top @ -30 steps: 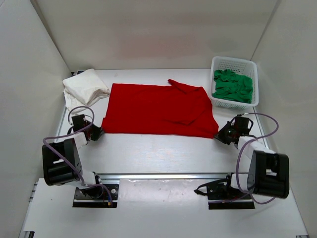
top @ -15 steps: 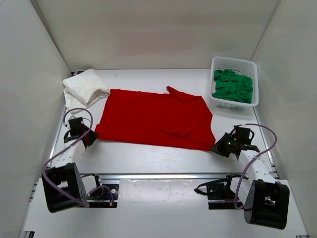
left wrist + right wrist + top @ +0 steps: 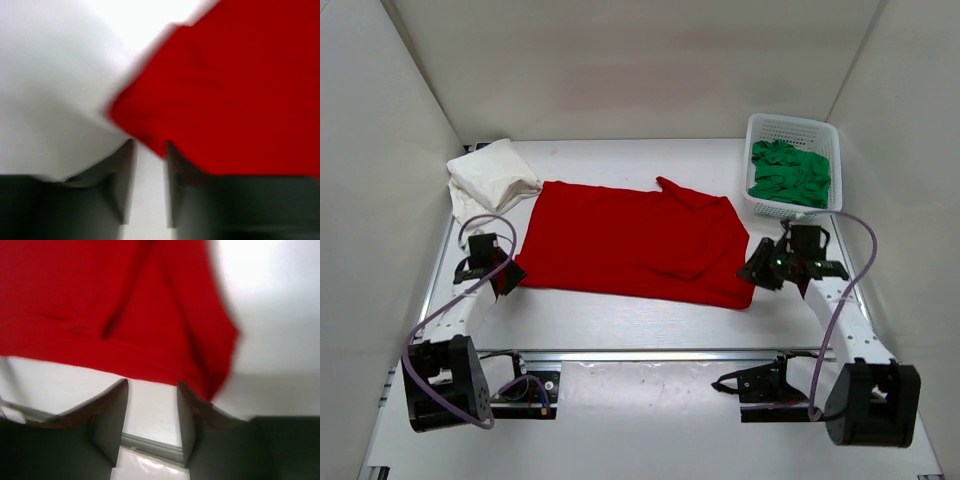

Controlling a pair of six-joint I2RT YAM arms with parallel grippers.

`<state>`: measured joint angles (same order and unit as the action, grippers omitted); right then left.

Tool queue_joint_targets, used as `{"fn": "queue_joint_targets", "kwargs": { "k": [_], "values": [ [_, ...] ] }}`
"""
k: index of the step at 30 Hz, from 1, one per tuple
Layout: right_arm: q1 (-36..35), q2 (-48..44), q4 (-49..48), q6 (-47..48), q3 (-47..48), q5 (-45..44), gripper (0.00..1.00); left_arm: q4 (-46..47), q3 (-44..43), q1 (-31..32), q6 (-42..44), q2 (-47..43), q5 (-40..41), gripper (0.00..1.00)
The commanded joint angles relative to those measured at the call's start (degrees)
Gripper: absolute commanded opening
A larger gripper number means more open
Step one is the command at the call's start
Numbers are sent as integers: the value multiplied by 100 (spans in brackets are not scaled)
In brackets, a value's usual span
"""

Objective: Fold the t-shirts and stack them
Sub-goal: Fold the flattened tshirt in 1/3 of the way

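**Top external: red shirt flat but skewed, both end effectors empty**

Red shirt (image 3: 635, 240) lies spread in the middle of the desk (image 3: 650, 320). Its near hem slants across the desk, and one sleeve is doubled over onto the body at the back right. A crease crosses its right half.

The left end effector (image 3: 508, 281) sits at the near left corner and the right end effector (image 3: 753, 271) at the near right corner. Both wrist views show the jaws parted, bare desk in the gap and the red edge just ahead of the tips. Neither has hold of anything. The left wrist view is blurred, so I cannot tell whether cloth brushes one finger.

The skew is the main risk, in my judgement. A fold made from these corners would leave edges that do not meet, giving a lopsided rectangle that stacks badly. The doubled sleeve and the crease could get trapped inside and make a lump. At the right corner the cloth looks layered, so a pinch may catch only the top layer and the rest would drag.

The off-white shirt (image 3: 492, 175), folded at the back left, lies just beside the red shirt's far left corner. Red cloth swept that way could rumple it. The green shirt (image 3: 790, 172) sits bunched in the basket (image 3: 795, 122) at the back right, near the right arm, and a wide swing could nudge the basket.
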<state>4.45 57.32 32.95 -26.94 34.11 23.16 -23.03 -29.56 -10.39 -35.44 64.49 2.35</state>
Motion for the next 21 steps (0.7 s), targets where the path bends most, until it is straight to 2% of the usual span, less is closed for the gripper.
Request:
{"fn": "queue_joint_targets", "kwargs": {
  "k": [1,2,3,5,7,9,12,13,16,21],
  "values": [
    [-1012,393,-532,295,640,-275,27,621,-445,693,204,-51,-802,34],
    [-1260,638,-683,225,684,-355,3,728,-524,879,126,-7,-806,30],
    [-1558,910,-980,181,746,-408,0,903,-603,1568,47,37,-745,25],
    [-1947,1262,-1596,93,738,-671,0,1229,-760,2905,28,195,-37,24],
    [-2175,1614,-1991,-30,764,-604,2,1353,-963,3549,142,519,247,24],
    [-2255,1904,-2354,-188,694,-514,15,1563,-1060,3649,161,809,-137,24],
    [-2509,2064,-2802,-408,493,-391,42,1889,-824,3491,37,1039,-753,24],
    [-2615,2116,-2942,-496,457,-548,45,2037,-701,3457,-15,1057,-797,25],
    [-2546,2283,-3259,-707,219,-374,47,2179,-490,3518,2,1048,-850,25],
    [-2405,2468,-3839,-979,-35,-172,39,2390,-410,3597,-86,1075,-1044,25]
  ]
}}
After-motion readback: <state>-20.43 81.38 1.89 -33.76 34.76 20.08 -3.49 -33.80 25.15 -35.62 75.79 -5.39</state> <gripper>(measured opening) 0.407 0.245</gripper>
